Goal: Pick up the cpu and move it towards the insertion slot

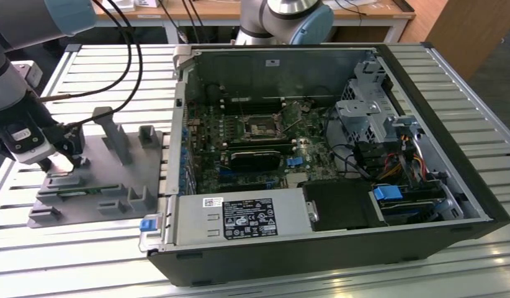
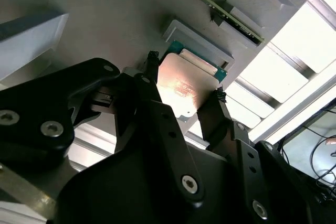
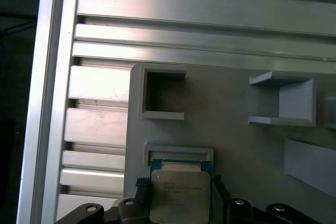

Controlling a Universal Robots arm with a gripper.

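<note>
Where the jaws close, the cpu point(image 2: 184, 90) is pinched by two opposite edges between the black fingers point(image 2: 149, 87) of the gripper point(image 2: 185, 78), one finger being pressed to each side, as is shown in both wrist views. Its shiny silver top is turned toward the cameras, and a strip of green board is seen along one edge. The chip is held level at the shallow grey recess point(image 3: 178, 152) of the fixture plate point(image 1: 98, 205); whether it is clear of that recess cannot be told. Other grey blocks and open-sided pockets point(image 3: 140, 93) are moulded on the same plate near it. In the exterior view the gripper is seen low over the plate at the exterior view's left, with the arm point(image 1: 11, 81) rising above it. The plate is laid on a table of aluminium slats point(image 1: 89, 261). Well apart from the chip, toward the exterior view's right, an opened computer case point(image 1: 280, 267) is laid on its side on the same table. The insertion slot point(image 1: 262, 128) is seen on the green motherboard inside it, just beside a long black card point(image 1: 255, 155). A second robot arm point(image 1: 292, 18) is stood behind the case.
</note>
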